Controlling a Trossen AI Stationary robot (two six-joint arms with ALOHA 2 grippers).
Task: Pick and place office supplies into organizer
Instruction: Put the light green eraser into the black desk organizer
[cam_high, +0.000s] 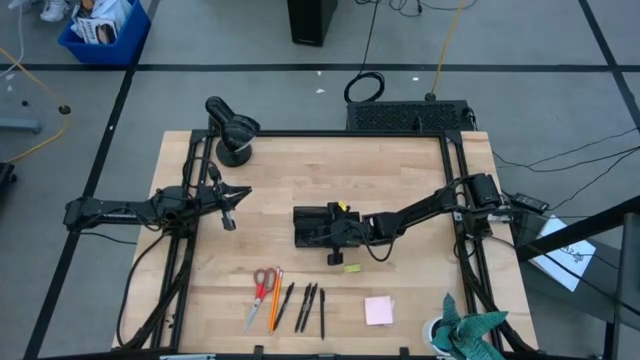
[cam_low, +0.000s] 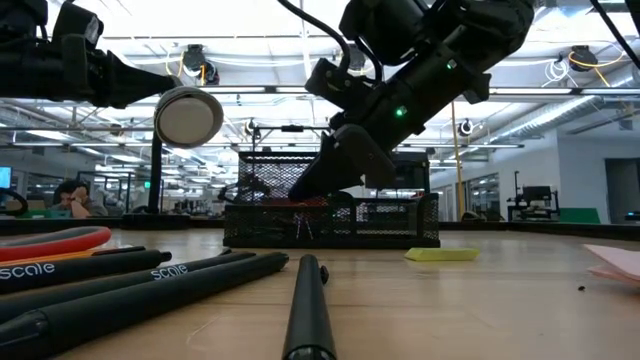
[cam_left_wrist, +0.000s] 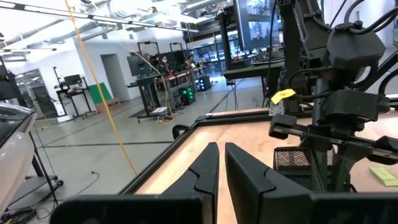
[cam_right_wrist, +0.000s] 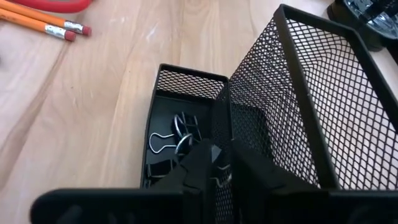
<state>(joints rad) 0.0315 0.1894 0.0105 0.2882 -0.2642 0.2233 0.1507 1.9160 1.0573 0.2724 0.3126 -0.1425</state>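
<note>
The black mesh organizer (cam_high: 305, 225) stands mid-table. My right gripper (cam_right_wrist: 219, 163) hangs over its low compartment, which holds black clips (cam_right_wrist: 168, 142). Its fingers point slanting down, a narrow gap apart, with nothing seen held between them. Red-handled scissors (cam_high: 262, 288), two orange pencils (cam_high: 275, 300) and thin black pens (cam_high: 305, 308) lie side by side near the front edge. A yellow piece (cam_high: 352, 268) and a pink sticky-note pad (cam_high: 378, 310) lie flat to their right. My left gripper (cam_high: 230, 212) waits shut above the table's left side.
A round black dome-shaped device (cam_high: 232, 135) stands at the far left. A teal-green plant (cam_high: 468, 330) sits at the near right corner. The organizer's tall mesh compartment (cam_right_wrist: 311, 106) rises right beside my right gripper's fingers. Bare wood lies between the organizer and the row of supplies.
</note>
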